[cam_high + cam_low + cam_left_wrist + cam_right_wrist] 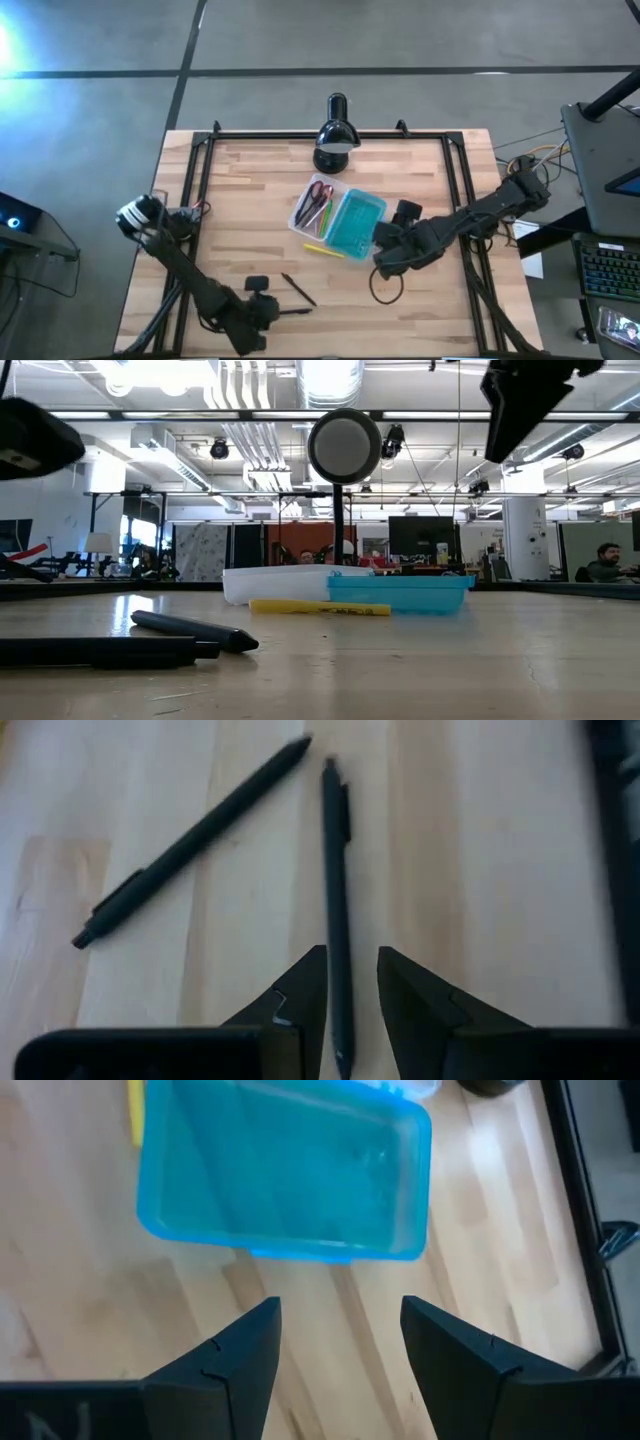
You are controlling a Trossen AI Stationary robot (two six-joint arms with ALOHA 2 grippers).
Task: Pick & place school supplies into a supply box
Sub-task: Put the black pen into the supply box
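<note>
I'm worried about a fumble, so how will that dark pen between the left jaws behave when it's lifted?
The dark pen looks thin, straight and rigid, so it probably won't flex. Its round barrel lies flat on smooth wood, so a nudge could roll it. The left gripper straddles its end, not its middle, so it may tilt when lifted.

Grey concrete floor (420, 40); open workshop, ceiling ducts (240, 430), strip lights, monitors, seated person (603, 563) far bkgd.
</note>
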